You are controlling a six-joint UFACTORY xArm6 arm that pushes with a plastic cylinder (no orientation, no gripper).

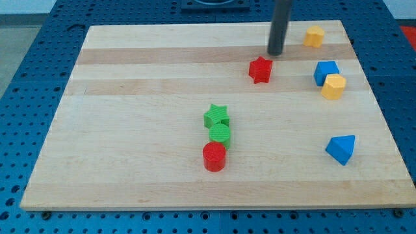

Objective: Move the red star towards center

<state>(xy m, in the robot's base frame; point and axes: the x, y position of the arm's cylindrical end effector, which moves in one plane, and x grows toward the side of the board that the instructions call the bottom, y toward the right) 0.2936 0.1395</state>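
The red star (260,69) lies on the wooden board (130,97) in the upper right part of the view. My tip (275,53) is the lower end of the dark rod that comes down from the view's top. It stands just above and to the right of the red star, a small gap away from it.
A green star (216,116), a green cylinder (220,134) and a red cylinder (214,156) stand in a touching row near the middle. At the right are a yellow block (313,36), a blue cube (325,72), a yellow block (334,86) touching it, and a blue triangle block (342,149).
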